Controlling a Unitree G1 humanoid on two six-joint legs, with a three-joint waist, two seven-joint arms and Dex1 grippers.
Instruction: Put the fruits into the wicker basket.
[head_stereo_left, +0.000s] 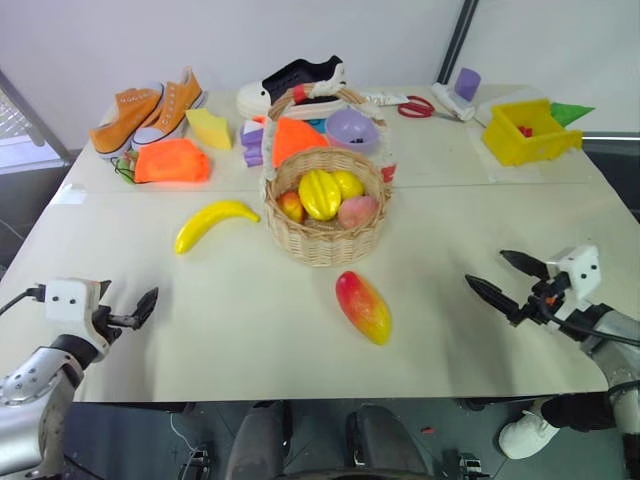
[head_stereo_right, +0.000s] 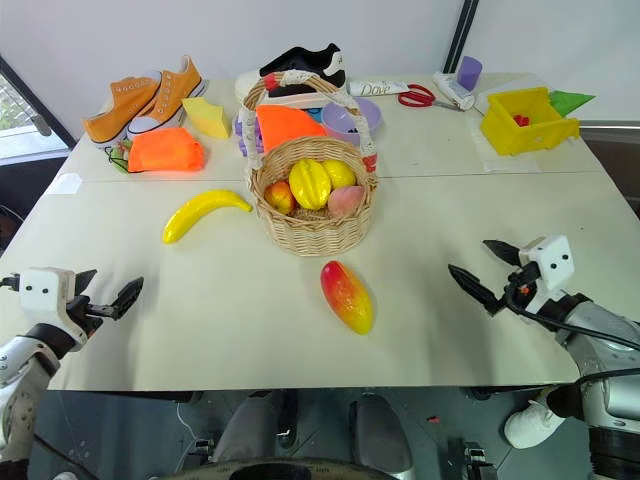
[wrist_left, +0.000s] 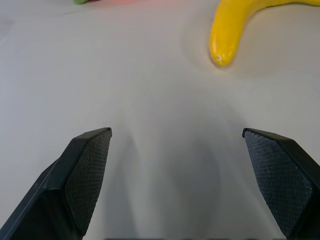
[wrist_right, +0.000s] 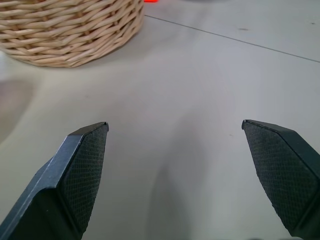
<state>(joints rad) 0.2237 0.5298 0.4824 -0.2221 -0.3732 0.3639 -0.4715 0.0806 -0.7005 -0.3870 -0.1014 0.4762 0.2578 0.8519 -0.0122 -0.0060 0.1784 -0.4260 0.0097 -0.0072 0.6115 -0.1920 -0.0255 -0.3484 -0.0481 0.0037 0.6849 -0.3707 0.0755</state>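
Trouble could start with the mango (head_stereo_left: 364, 307), lying loose on the table (head_stereo_left: 240, 330) just in front of the wicker basket (head_stereo_left: 325, 235), between my two pincers; it looks smooth and rounded, so I judge a pinch off its middle could squirt it toward the near edge. Banana (head_stereo_left: 213, 223) sits just left of the basket, curved and free to spin if I nudge one end. My left pincer (head_stereo_left: 140, 308) hangs spread wide and empty, my right pincer (head_stereo_right: 484, 272) likewise. Basket already holds fruit under an arched handle (head_stereo_right: 300, 85), so a careless drop could clip it or bounce out
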